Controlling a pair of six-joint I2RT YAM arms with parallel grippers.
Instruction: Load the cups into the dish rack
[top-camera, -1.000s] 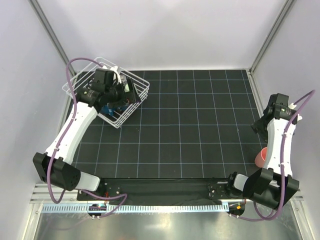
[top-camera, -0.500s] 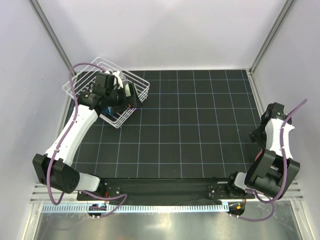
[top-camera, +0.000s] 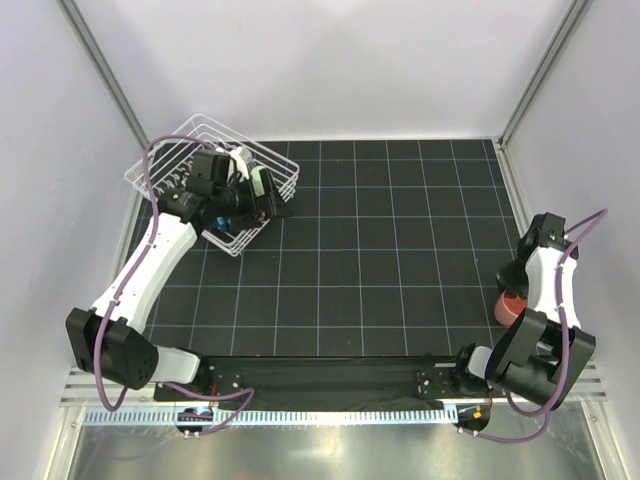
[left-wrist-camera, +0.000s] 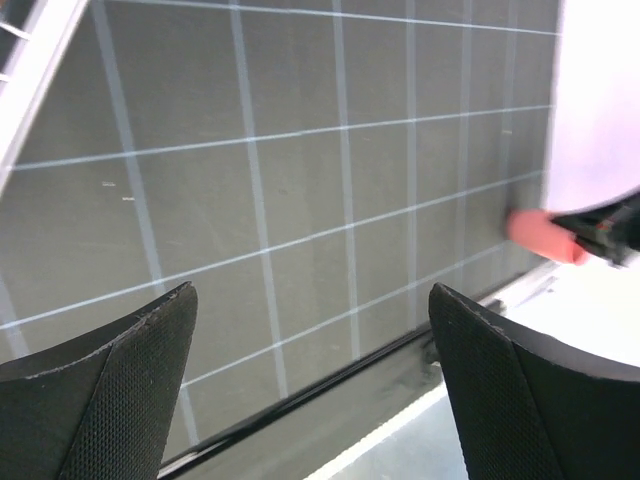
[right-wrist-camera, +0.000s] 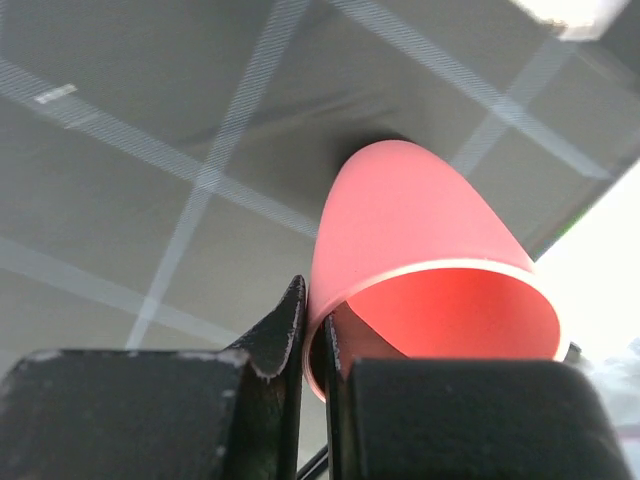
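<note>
— Pink cup (right-wrist-camera: 415, 225): where does it sit against the right gripper (right-wrist-camera: 314, 325)?

— Right in its grip. From the right wrist view, the cup's wall runs between the two fingers, one finger outside the wall and the other inside the rim. The jaws are pinched narrow on that thin wall.

— Which way does the cup point?

— Its open mouth faces up toward the gripper and its closed end points away, down at the dark gridded surface (top-camera: 380, 250). There is a shadow under it, but I cannot tell whether the base touches the surface.

— And from above?

— Only part of the cup (top-camera: 508, 308) shows, just beside the right arm's wrist, at the surface's right edge and near the arm's base. The gripper itself shows there as a dark shape at the cup's rim.

— What about the left gripper (left-wrist-camera: 312, 300)?

— Its jaws are spread wide with nothing between them; only the grid lines show in the gap. From above, the left gripper (top-camera: 268, 195) hangs at the right-hand edge of the dish rack (top-camera: 175, 140), well apart from the cup.

— Does the left wrist view show the cup?

— Yes, as a blurred pink patch (left-wrist-camera: 540, 235) far beyond the fingers.
</note>
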